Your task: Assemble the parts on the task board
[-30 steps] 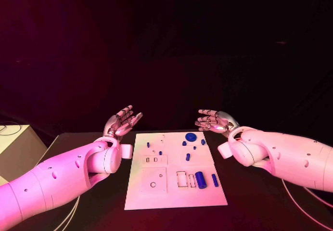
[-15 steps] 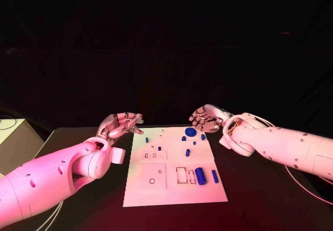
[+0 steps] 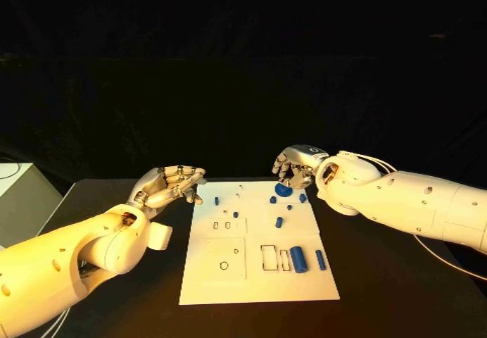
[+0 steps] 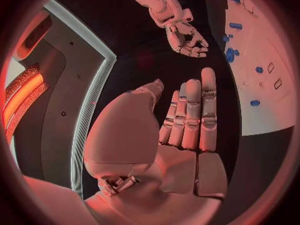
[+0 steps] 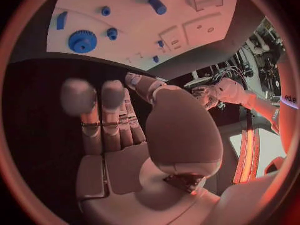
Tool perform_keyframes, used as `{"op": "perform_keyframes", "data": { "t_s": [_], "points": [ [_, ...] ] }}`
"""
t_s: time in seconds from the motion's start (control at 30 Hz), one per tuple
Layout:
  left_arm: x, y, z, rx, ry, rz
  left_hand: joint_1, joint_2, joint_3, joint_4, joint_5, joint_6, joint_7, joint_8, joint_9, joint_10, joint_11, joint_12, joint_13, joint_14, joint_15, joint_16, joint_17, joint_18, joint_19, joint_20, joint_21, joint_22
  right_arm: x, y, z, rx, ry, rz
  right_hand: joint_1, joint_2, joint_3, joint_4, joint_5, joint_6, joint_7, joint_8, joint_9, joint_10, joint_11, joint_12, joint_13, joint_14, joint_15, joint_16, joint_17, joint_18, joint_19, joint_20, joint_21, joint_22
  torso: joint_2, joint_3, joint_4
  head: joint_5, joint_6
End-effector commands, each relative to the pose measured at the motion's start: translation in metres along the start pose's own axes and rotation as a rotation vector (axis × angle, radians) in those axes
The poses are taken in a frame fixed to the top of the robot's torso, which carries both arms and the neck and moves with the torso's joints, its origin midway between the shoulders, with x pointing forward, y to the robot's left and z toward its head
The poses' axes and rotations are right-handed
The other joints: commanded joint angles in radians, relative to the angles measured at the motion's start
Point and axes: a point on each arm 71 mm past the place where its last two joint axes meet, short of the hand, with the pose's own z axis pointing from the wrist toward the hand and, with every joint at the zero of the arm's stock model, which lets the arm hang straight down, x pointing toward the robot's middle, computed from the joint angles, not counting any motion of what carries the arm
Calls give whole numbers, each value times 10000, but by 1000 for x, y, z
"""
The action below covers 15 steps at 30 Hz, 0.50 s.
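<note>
The white task board lies in the middle of the black table. On it are a blue gear at the far edge, several small blue pegs such as one mid-board, and a blue cylinder beside a blue bar at the near right. My right hand hovers just beyond the gear, fingers loosely bent, holding nothing. My left hand hangs off the board's far left corner, also holding nothing. In the right wrist view my right hand faces the gear. In the left wrist view my left hand has straight fingers.
A white box stands at the table's left edge. Recessed slots lie left of the cylinder, and a round hole sits in the board's near left. Thin cables trail by my right arm.
My right hand has turned over and moved left toward the gear at the board's far edge. My left hand has drawn back slightly with its fingers bent more. The camera has shifted.
</note>
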Motion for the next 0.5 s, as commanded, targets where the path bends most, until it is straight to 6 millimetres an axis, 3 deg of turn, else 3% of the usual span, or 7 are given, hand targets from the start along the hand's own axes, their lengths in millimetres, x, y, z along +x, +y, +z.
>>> {"op": "perform_keyframes", "data": {
  "t_s": [0.03, 0.2, 0.5],
  "points": [
    [5, -5, 0, 54, 503, 218, -114, -95, -26, 27, 24, -80, -43, -38, 52, -77, -47, 206, 179, 32, -20, 442, 482, 39, 104, -35, 487, 288, 1, -1, 1, 269, 302, -1213, -18, -111, 61, 36, -19, -75, -50, -67, 94, -197, -2, -30, 0, 303, 13, 962, 832, -164, 405, 6, 753, 881, 258, -41, 157, -108, 79],
    [5, -10, -1, 108, 522, 379, -196, -133, -45, -29, 27, -154, -67, -43, 134, -391, -53, 482, 448, -163, -23, 706, 740, 45, 152, -46, 1265, 758, 3, -1, 3, 336, 450, -1450, -69, -208, -46, 70, -211, -248, -90, -148, 174, -581, -13, -31, -56, 237, 4, 1228, 904, -228, 442, 30, 1210, 1450, 441, -51, 239, -179, 63],
    [8, -13, -1, 161, 618, 389, -188, -106, -6, -68, 27, -194, -64, -51, 163, -549, -47, 565, 537, -159, -20, 824, 856, 47, 80, -41, 1537, 931, 15, 1, 2, 409, 960, -1800, -108, -225, -175, 115, -285, -269, -69, -158, 253, -661, 6, -16, -53, 251, 11, 1554, 1158, -243, 494, 42, 1406, 1664, 597, -62, 316, -318, -2]
  ]
}}
